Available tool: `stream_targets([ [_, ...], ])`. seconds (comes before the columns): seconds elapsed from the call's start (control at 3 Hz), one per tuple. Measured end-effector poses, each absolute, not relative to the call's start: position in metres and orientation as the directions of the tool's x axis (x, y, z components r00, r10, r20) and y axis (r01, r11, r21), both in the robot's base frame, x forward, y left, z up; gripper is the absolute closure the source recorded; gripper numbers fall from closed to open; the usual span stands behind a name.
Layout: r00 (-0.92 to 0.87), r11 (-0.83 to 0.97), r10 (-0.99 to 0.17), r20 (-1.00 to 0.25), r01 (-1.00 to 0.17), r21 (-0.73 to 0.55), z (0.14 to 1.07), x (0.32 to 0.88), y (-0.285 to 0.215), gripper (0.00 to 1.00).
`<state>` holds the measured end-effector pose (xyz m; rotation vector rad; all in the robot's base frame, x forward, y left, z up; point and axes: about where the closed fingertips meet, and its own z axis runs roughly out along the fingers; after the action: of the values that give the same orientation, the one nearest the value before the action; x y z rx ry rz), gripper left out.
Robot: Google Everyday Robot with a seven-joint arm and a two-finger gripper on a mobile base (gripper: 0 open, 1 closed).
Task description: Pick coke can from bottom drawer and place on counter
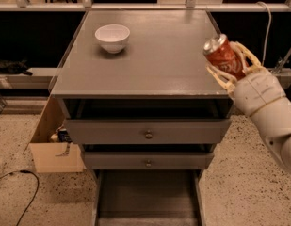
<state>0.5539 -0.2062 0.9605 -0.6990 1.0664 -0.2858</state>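
From the one camera view, the gripper (230, 66) is at the right side of the scene, level with the front right corner of the counter (154, 60). Its pale fingers (218, 78) are closed around the coke can (223, 55), one below the can and one behind it, so the can sits squarely between them. The can is tilted, its silver top pointing up and to the left (towards the counter's middle), and in this view its body overlaps the counter's right edge. It does not touch the surface.

The white bowl (112, 37) stands upright on the far left part of the counter, well apart from the can. Below, the two upper drawers (147, 132) are pulled out slightly, and the bottom drawer (147, 194) is pulled out far, its dark floor bare. A cardboard box (50, 147) stands on the floor to the left of the cabinet.
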Motion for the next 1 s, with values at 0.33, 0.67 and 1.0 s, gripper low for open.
stream_targets([
  [0.33, 0.539, 0.686, -0.535, -0.65, -0.17, -0.707, 0.997, 0.587, -0.175, 1.0],
  [0.67, 0.591, 0.561, -0.593, -0.546, -0.183, -0.807, 1.037, 0.608, -0.163, 1.0],
  [1.0, 0.62, 0.426, -0.633, -0.463, -0.22, -0.877, 1.053, 0.616, -0.174, 1.0],
])
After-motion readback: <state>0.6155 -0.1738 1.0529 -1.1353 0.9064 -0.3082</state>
